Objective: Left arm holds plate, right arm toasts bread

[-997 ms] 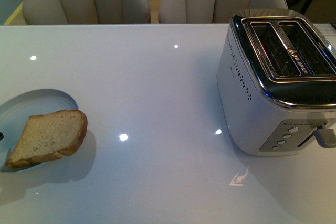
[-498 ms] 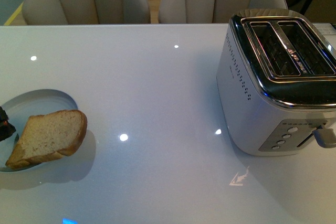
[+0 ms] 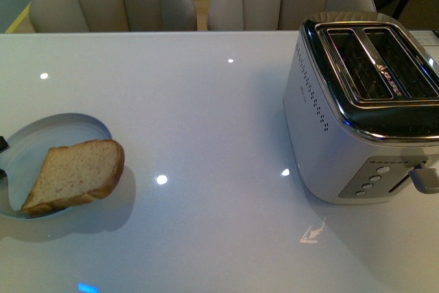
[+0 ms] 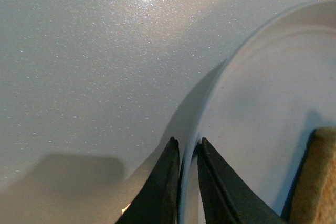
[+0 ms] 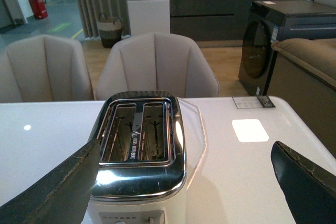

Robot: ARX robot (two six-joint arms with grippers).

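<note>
The left end effector [image 4: 187,144] is pinching the rim of the plate [image 4: 262,93], its fingers drawn narrow with the rim's edge running between them. The bread [image 3: 74,176] is lying on the plate just beyond those fingertips, and its rounded top is overhanging the rim farthest from the grip. A broad shadow under the plate suggests it is riding slightly above the table [image 3: 219,101], though this is hard to confirm.

The left arm should be holding the plate level and steady. A one-sided pinch on a glossy rim is inviting a tilt, and the slice could slide off its overhanging side.

Well apart from the left end effector, the toaster [image 3: 363,101] is standing with both slots empty. It is sitting just ahead of and below the right end effector [image 5: 185,148], whose fingers are spread wide and carrying nothing.

The right arm will probably be crossing to the bread next. It would do best taking the slice by its crust edges, gently enough not to crush it, while the plate is being held still beneath.
</note>
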